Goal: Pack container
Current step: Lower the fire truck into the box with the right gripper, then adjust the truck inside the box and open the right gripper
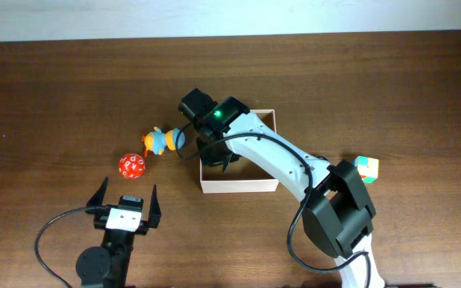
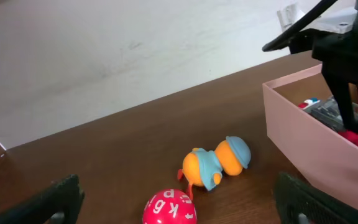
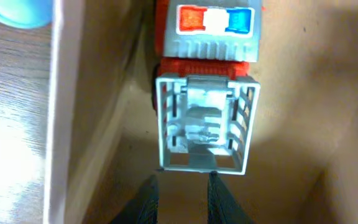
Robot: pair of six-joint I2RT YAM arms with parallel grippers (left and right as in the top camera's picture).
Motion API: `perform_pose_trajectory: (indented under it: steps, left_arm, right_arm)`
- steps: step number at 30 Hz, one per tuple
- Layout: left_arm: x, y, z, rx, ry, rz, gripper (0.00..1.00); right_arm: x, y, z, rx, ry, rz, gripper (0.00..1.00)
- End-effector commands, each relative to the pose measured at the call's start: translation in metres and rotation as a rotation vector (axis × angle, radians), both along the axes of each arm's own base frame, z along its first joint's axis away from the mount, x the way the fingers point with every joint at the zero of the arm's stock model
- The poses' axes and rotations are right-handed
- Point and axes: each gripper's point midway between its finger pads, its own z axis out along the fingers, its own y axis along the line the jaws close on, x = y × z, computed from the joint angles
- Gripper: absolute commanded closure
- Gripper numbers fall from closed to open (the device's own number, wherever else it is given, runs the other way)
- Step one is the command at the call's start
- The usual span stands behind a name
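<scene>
The container [image 1: 238, 186], a shallow white-walled box with a tan inside, sits mid-table; its wall shows in the left wrist view [image 2: 303, 140] and the right wrist view [image 3: 64, 93]. My right gripper [image 1: 214, 148] reaches down into it, its jaws [image 3: 182, 177] nearly shut above the grey cage end of a red and grey toy truck [image 3: 207, 118] that lies on the tan floor. My left gripper [image 1: 128, 187] stands open near the front edge, holding nothing. Just ahead of its fingers [image 2: 182, 196] lies a red lettered ball [image 2: 169, 208]. An orange and blue duck toy [image 2: 216, 163] lies beyond.
The duck toy [image 1: 163, 140] and the red ball [image 1: 132, 166] lie on the table left of the container. A colourful cube [image 1: 366, 166] sits to its right, beside the right arm's elbow.
</scene>
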Motion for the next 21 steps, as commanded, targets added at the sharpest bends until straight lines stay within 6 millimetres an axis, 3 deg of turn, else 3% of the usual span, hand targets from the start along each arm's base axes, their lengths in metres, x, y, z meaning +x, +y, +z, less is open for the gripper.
perform_pose_trajectory:
  steps: [1, 11, 21]
  left_arm:
    - [0.000, -0.001, -0.002, 0.012, -0.002, -0.002, 0.01]
    - [0.000, -0.001, -0.002, 0.012, -0.002, -0.002, 0.01]
    - [0.000, -0.001, -0.002, 0.012, -0.002, -0.002, 0.01]
  right_arm:
    - [0.002, 0.002, 0.003, 0.002, -0.028, 0.031, 0.79]
    - [0.012, 0.005, 0.006, 0.005, -0.074, 0.061, 0.79]
    - [-0.012, -0.003, 0.003, -0.014, 0.034, 0.087, 0.79]
